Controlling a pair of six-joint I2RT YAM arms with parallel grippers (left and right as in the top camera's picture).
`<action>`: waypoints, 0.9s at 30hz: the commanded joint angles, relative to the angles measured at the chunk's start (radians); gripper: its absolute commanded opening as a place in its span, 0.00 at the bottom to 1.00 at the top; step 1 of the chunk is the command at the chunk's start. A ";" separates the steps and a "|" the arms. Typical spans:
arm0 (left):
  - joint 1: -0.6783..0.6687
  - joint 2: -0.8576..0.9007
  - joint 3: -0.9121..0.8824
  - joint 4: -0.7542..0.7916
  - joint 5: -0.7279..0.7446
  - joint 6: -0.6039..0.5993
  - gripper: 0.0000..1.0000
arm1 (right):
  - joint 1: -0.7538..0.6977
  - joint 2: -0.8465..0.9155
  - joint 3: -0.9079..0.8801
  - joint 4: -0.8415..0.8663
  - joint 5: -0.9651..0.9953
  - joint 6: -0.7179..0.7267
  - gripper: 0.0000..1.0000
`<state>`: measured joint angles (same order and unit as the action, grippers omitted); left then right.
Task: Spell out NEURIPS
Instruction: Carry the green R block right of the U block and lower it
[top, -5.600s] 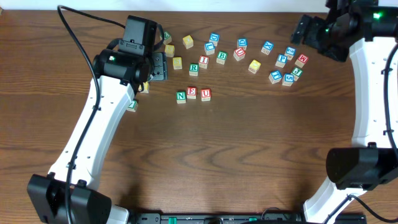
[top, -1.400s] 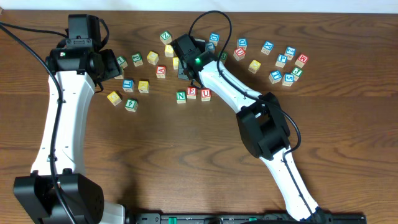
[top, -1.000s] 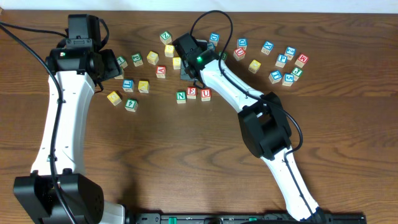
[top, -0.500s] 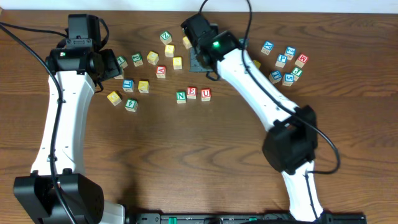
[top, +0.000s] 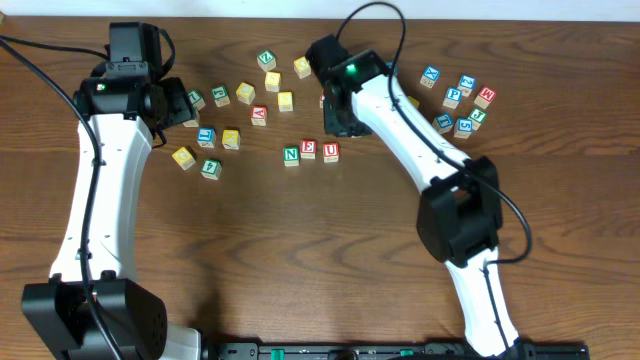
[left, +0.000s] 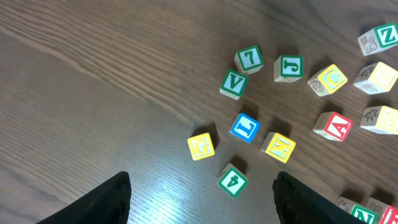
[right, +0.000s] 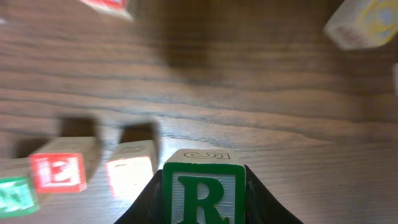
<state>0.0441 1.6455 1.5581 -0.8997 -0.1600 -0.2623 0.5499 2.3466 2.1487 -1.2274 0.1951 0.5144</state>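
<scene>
Three cubes stand in a row mid-table: green N (top: 291, 155), red E (top: 309, 149) and U (top: 330, 152). My right gripper (top: 339, 118) hovers just behind the U, shut on a green R cube (right: 204, 191) that fills the space between its black fingers. In the right wrist view, the red E (right: 59, 172) and a pale blurred cube face (right: 129, 175) lie just ahead on the left. My left gripper (top: 186, 103) is at the far left, open, holding nothing, with a green 4 cube (left: 232, 181) below it.
Loose cubes lie under the left wrist: V (left: 234, 83), 7 (left: 249, 60), J (left: 289, 67), blue L (left: 245, 127), yellow G (left: 201, 146), red A (left: 331, 126). Another cluster of cubes (top: 460, 100) sits at the back right, with a blue P (top: 454, 97) among them.
My right gripper has swung from the back cluster leftward, then down toward the N-E-U row, with the R cube now in it. The left arm has moved further left.
</scene>
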 joint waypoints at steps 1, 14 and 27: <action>0.003 0.010 -0.011 0.003 -0.009 -0.006 0.72 | 0.003 0.045 -0.004 -0.014 -0.005 0.029 0.21; 0.003 0.010 -0.011 0.011 -0.009 -0.006 0.72 | 0.010 0.061 -0.042 -0.006 -0.021 0.031 0.41; 0.003 0.010 -0.011 0.014 -0.009 -0.006 0.72 | -0.006 0.057 -0.068 0.046 -0.021 0.026 0.38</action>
<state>0.0441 1.6459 1.5581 -0.8890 -0.1600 -0.2623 0.5510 2.4065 2.0838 -1.1847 0.1719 0.5369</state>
